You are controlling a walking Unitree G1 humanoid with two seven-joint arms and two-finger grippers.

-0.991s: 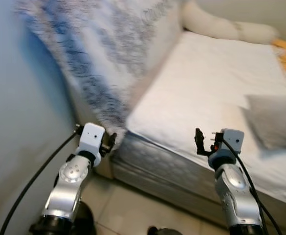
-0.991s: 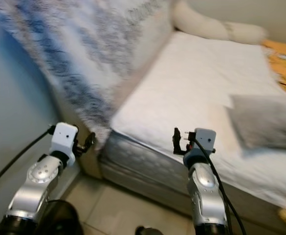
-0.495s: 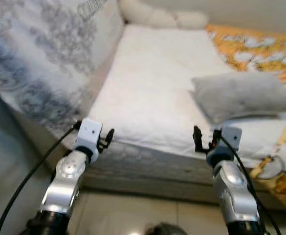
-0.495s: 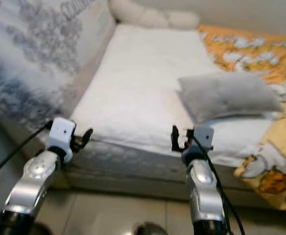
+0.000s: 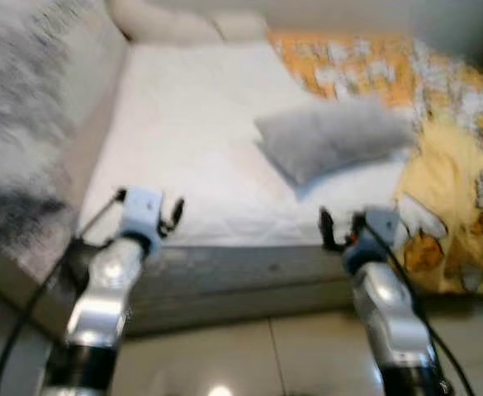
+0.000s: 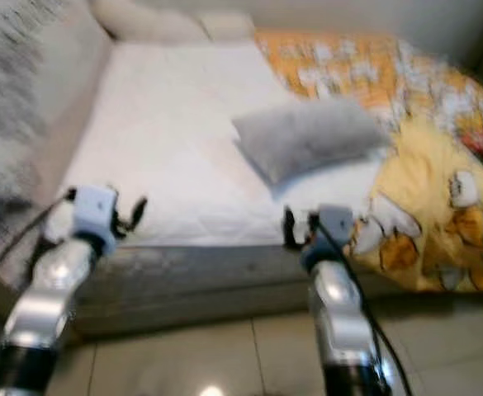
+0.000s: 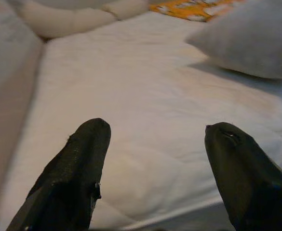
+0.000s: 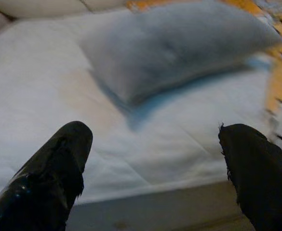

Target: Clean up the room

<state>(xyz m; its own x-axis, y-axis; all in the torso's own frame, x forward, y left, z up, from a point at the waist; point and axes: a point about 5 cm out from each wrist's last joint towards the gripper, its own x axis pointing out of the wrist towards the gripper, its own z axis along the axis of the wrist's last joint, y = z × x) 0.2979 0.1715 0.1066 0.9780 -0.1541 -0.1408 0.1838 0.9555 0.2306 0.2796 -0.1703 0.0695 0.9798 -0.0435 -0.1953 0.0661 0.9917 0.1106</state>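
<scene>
Bed: a mattress (image 5: 191,157) in a white quilted cover stands in front of the robot, its near edge just beyond both grippers.
Grey pillow (image 5: 328,136): it lies on the mattress, toward the robot's right, tilted, and touches the blanket at its right end.
Blanket: a yellow-orange patterned blanket (image 5: 452,214) is bunched on the right part of the bed and hangs over the near edge toward the tiled floor (image 5: 249,355).
Cream bolster (image 5: 179,25): it lies along the far end of the mattress.
Left gripper (image 7: 155,144): held in the air before the bed edge, fingers spread wide, nothing between them.
Right gripper (image 8: 155,144): also in the air at the bed edge, fingers wide apart and empty, directed at the pillow.
Picture quality: the head views are blurred, so small details are uncertain.
Likely step: approach to the bed, probably to arrange pillow or blanket.
Risk: with such blur the reach can be misjudged; the fingers may hit the mattress side, or catch only a blanket fold and drag it onto the floor.
</scene>
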